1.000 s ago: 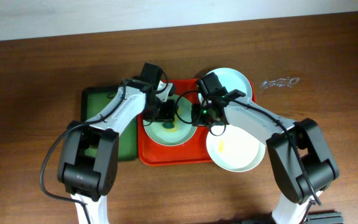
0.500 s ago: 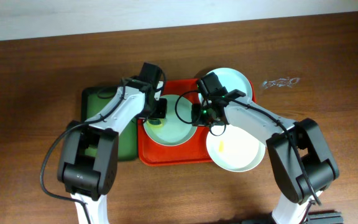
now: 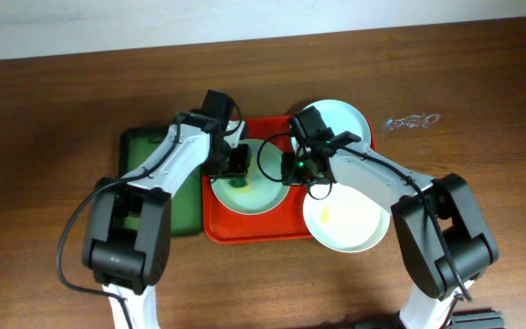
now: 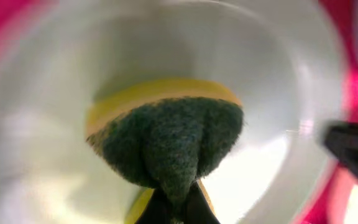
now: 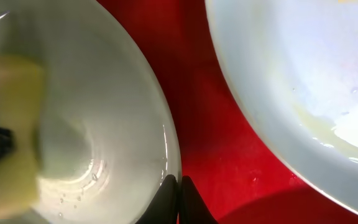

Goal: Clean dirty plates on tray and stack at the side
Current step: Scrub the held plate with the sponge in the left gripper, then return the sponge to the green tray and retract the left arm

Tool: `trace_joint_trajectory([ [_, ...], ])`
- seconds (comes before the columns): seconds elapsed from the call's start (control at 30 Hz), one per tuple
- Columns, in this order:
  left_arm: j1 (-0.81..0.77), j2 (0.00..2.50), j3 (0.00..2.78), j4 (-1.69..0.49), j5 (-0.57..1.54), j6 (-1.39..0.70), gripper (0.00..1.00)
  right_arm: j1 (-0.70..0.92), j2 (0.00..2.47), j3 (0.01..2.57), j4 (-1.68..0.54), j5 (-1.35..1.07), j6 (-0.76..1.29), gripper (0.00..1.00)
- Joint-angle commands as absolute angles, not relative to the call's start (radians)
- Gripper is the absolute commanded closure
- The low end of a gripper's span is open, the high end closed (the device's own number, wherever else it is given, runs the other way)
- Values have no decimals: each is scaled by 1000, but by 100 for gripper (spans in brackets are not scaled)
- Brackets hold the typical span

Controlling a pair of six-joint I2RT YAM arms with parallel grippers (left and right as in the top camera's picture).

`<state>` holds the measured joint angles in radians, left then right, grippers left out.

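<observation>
A pale plate (image 3: 261, 190) lies on the red tray (image 3: 222, 227). My left gripper (image 3: 236, 166) is shut on a green and yellow sponge (image 4: 166, 140) and presses it into this plate (image 4: 55, 124). Its fingertips (image 4: 176, 208) show at the bottom of the left wrist view. My right gripper (image 3: 291, 166) is shut on the plate's right rim (image 5: 169, 155), its fingertips (image 5: 174, 186) pinching the edge. A second plate (image 3: 345, 119) overlaps the tray's far right corner and also shows in the right wrist view (image 5: 303, 81). A third plate (image 3: 347, 219) with a yellow smear lies at the tray's near right.
A dark green tray (image 3: 149, 151) sits directly left of the red tray, under my left arm. A small clear glinting patch (image 3: 412, 120) lies on the wooden table to the right. The red tray floor (image 5: 204, 112) shows between the two plates.
My left gripper has slid the sponge across the plate, first left, then slightly back right. My right gripper has kept its hold on the rim. The plates have not moved.
</observation>
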<state>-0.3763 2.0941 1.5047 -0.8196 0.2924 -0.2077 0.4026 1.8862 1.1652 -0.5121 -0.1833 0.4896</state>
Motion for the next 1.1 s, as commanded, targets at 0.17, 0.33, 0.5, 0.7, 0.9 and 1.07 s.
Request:
trace_joint_trajectory([
  [0.17, -386, 2061, 1406, -752, 112, -265, 100, 406, 1905, 1176, -512, -191, 484, 96],
  [0.33, -429, 2061, 1377, -689, 363, -262, 100, 406, 1905, 1176, -508, -190, 484, 96],
  [0.5, -408, 2038, 1454, -746, 420, -192, 100, 406, 1905, 1176, -510, -191, 484, 96],
  [0.7, -264, 1875, 1620, -971, 258, -185, 100, 406, 1905, 1176, -509, -190, 484, 95],
  [0.9, -163, 1821, 1610, -1150, 0, -185, 100, 406, 1905, 1176, -509, -190, 484, 95],
  [1.07, -152, 1825, 1455, -1099, -109, -186, 100, 406, 1905, 1176, -509, -190, 484, 95],
])
